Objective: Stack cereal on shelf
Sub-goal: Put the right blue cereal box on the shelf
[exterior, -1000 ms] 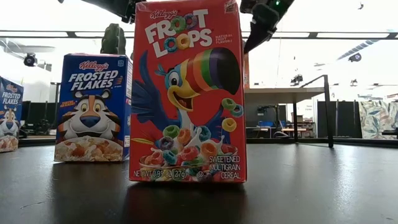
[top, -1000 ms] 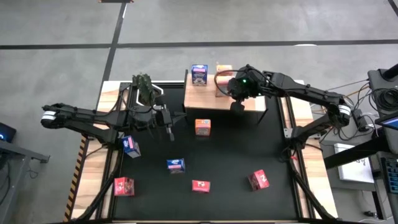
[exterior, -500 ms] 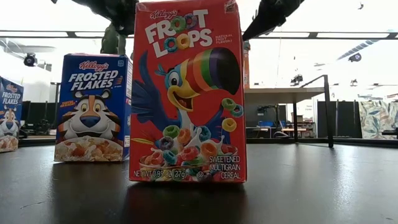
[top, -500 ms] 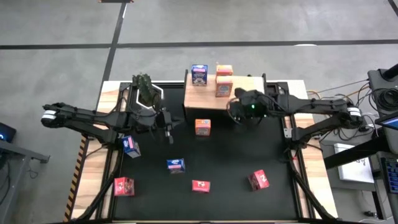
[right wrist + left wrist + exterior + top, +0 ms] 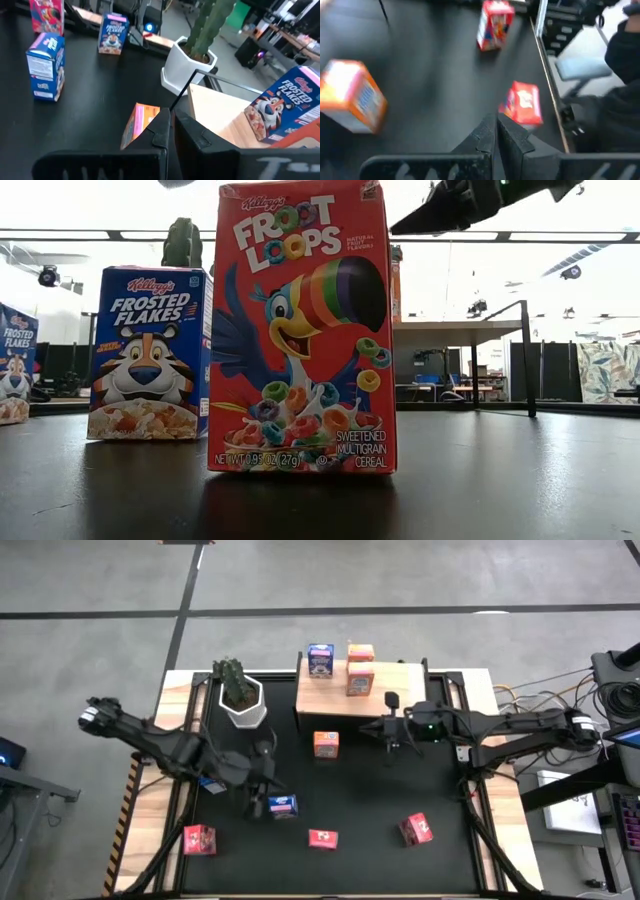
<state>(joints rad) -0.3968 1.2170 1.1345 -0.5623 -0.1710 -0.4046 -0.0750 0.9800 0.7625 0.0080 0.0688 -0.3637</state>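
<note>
Since a second ago, the right gripper (image 5: 390,728) has pulled back off the shelf (image 5: 400,695), and the left gripper (image 5: 262,802) has swung toward the table's front. Both have their fingers pressed together, holding nothing. The left hovers just beside a blue cereal box (image 5: 283,805) on the black mat (image 5: 360,800). An orange box (image 5: 326,744) stands between the arms. One blue box (image 5: 320,660) and two orange boxes (image 5: 360,672) stand on the shelf.
</note>
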